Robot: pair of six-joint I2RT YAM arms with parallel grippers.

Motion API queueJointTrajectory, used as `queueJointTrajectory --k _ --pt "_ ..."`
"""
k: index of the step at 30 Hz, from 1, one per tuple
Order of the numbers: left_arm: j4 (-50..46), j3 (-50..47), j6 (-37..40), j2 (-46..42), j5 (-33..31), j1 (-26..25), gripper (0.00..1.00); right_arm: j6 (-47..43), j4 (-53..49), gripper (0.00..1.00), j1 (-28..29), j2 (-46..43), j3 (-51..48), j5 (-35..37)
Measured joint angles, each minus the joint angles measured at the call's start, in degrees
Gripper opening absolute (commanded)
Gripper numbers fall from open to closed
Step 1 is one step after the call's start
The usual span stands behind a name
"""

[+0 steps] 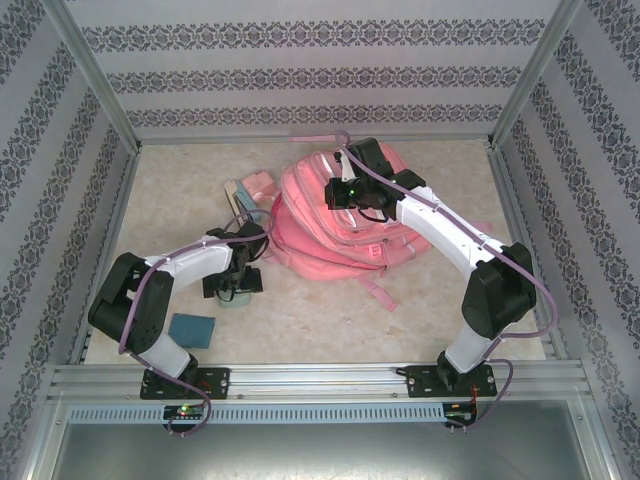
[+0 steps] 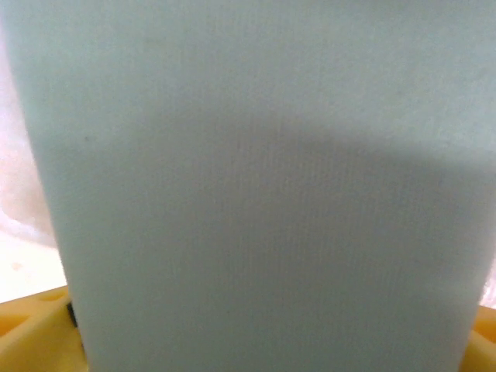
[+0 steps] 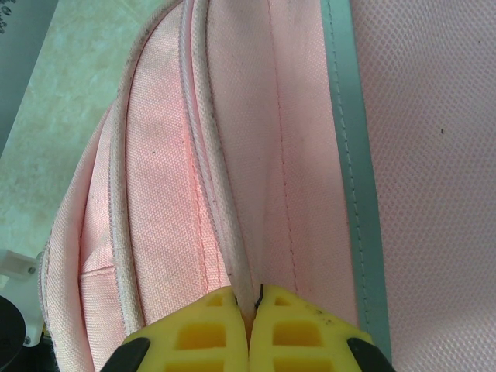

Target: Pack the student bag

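The right tool (image 3: 249, 301) clenched a piped seam of the student bag (image 3: 163, 170), which lay directly beneath it on the counter (image 1: 330, 320).

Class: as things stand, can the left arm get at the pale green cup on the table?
Likely yes: the left gripper hangs right over the pale green cup, which sits between its jaws; nothing blocks it.
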Motion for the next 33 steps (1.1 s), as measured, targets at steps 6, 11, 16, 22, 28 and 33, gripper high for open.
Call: queueJointTrajectory --k 6,11,16,22,28,33 --pt "0.4 0.0 0.2 -2.7 -0.5 -0.2 0.70 0.0 -1.0 0.00 0.0 0.0 0.7 0.0" --pt "-0.6 4.6 -0.2 -6.3 0.5 -0.3 0.68 0.2 -2.5 0.00 -1.4 0.0 2.6 -1.0" --pt "0.9 12.3 -1.6 -7.0 2.7 -1.4 0.67 1.6 -2.6 0.00 -4.2 -1.2 2.9 -4.5" --pt "5.8 23.8 -4.2 0.9 6.3 -4.6 0.67 3.6 -2.6 0.00 -7.0 -2.6 3.3 -7.9" --pt "8.0 36.3 -5.4 16.0 7.5 -6.9 0.66 5.2 -2.5 0.00 -8.0 -2.9 3.3 -9.9" --pt "8.0 43.1 -5.9 24.7 6.3 -7.1 0.67 6.2 -2.3 0.00 -8.4 -3.3 3.3 -10.3"
